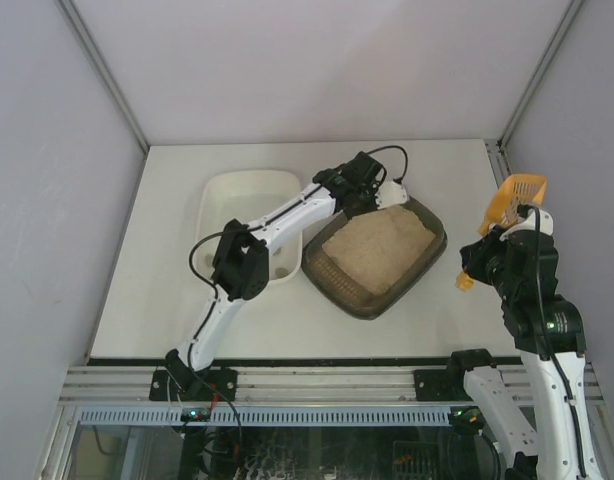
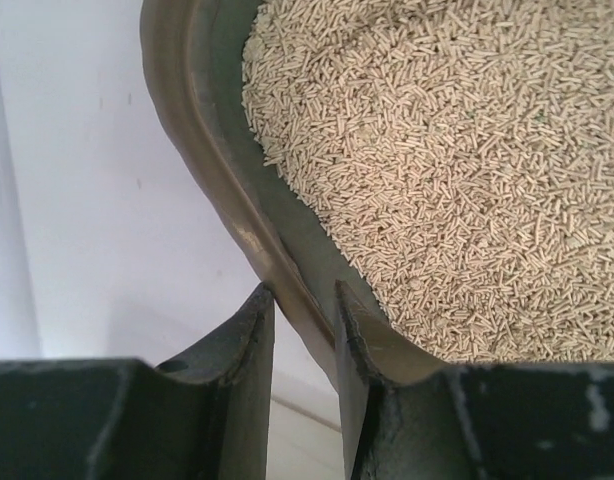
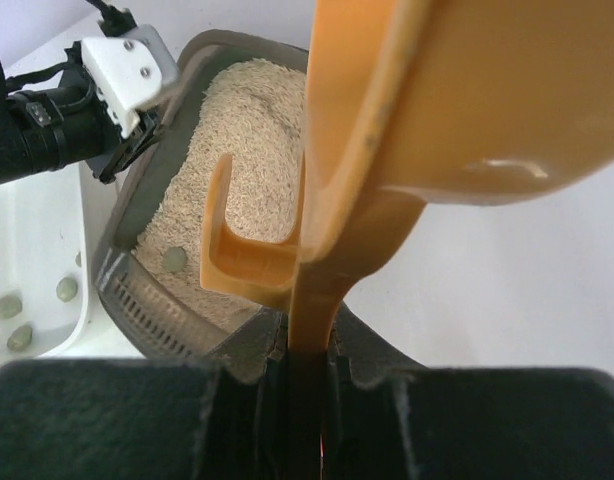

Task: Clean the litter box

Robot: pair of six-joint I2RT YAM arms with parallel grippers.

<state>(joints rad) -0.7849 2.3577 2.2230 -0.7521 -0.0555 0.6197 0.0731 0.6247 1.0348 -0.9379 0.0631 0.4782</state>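
Note:
The litter box (image 1: 359,297), a dark brown-grey tray of beige litter (image 1: 379,248), lies turned diagonally at mid-table. My left gripper (image 1: 373,196) is at the box's far-left corner. In the left wrist view the gripper (image 2: 302,295) is shut on the rim (image 2: 202,130), one finger inside the wall and one outside. My right gripper (image 1: 495,243) hangs right of the box, shut on the handle of an orange scoop (image 1: 515,198) whose bowl points up. In the right wrist view the gripper (image 3: 309,345) clamps the scoop (image 3: 467,110). One grey-green clump (image 3: 173,261) lies in the litter.
A white tub (image 1: 242,190) stands against the litter box's left side, under my left arm. It holds several grey-green clumps (image 3: 7,305). Grey walls close in the table at the back and on both sides.

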